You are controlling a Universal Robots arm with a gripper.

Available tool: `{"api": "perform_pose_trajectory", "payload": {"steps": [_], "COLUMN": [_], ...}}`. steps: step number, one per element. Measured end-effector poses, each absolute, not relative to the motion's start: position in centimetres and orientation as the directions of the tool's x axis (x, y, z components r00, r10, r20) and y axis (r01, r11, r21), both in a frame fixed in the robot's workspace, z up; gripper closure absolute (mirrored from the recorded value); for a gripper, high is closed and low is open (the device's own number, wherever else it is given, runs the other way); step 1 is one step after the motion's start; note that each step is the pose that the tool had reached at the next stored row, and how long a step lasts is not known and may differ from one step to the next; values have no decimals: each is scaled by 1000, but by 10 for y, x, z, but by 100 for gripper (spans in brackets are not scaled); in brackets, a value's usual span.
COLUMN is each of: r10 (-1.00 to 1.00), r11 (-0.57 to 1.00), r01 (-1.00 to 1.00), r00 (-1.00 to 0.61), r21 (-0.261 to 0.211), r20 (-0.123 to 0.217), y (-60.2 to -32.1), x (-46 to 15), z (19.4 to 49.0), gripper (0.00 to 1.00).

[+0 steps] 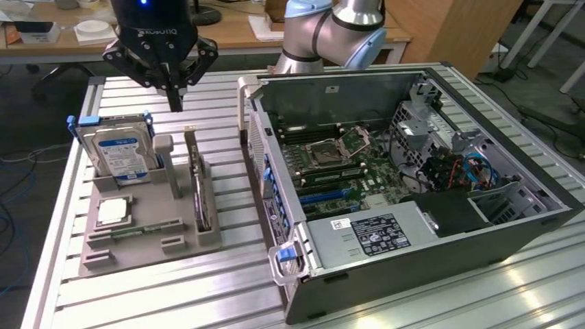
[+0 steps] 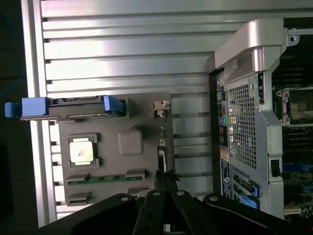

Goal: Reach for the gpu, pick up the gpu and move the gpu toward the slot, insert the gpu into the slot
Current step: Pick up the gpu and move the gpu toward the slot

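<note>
Fingers (image 1: 174, 97) are pinched shut with nothing between them, hovering over the 12 o'clock end of the grey fixture (image 1: 146, 236) on the worktop (image 1: 183, 295). gpu (image 1: 196, 179) is at roughly 6 o'clock from the tips in the exterior view. It's parked on edge in its groove, top edge exposed, likely so it can be pinched from above. Hard drive (image 1: 119, 152) stands upright in its own cradle at 9 o'clock of the card. Slot (image 1: 320, 197) is on the motherboard (image 1: 366, 168) inside the open case (image 1: 512, 226), at 3 o'clock of the fixture, facing up for a straight-down insert. My read: reach phase, no contact yet.
</note>
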State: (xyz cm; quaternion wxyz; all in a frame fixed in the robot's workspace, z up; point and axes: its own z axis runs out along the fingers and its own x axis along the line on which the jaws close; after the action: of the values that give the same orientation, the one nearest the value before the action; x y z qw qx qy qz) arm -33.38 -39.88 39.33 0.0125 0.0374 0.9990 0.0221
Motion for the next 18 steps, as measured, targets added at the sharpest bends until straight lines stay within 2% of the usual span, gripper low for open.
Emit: {"api": "perform_pose_trajectory", "payload": {"steps": [1, 2, 3, 6, 7, 9, 10, 11, 14, 15, 18], "r10": [75, 75, 75, 75, 75, 76, 76, 76, 69, 58, 18], "r11": [996, 996, 996, 996, 996, 996, 996, 996, 997, 997, 999], "r01": [74, 74, 74, 74, 74, 75, 74, 74, 68, 57, 17], "r00": [-997, -997, -997, -997, -997, -997, -997, -997, -997, -998, -1000], "r21": [45, 45, 45, 45, 45, 45, 45, 45, 44, 43, 39], "r20": [-23, -23, -23, -23, -23, -24, -25, -25, -25, -25, -17], "y": [-399, -399, -399, -399, -399, -399, -399, -399, -399, -399, -399], "x": [-334, -334, -334, -334, -334, -335, -335, -334, -334, -334, -334], "z": [393, 393, 393, 393, 393, 393, 393, 393, 393, 393, 392], "gripper": [89, 83, 83, 65, 65, 53, 53, 47, 42, 35, 35]}}
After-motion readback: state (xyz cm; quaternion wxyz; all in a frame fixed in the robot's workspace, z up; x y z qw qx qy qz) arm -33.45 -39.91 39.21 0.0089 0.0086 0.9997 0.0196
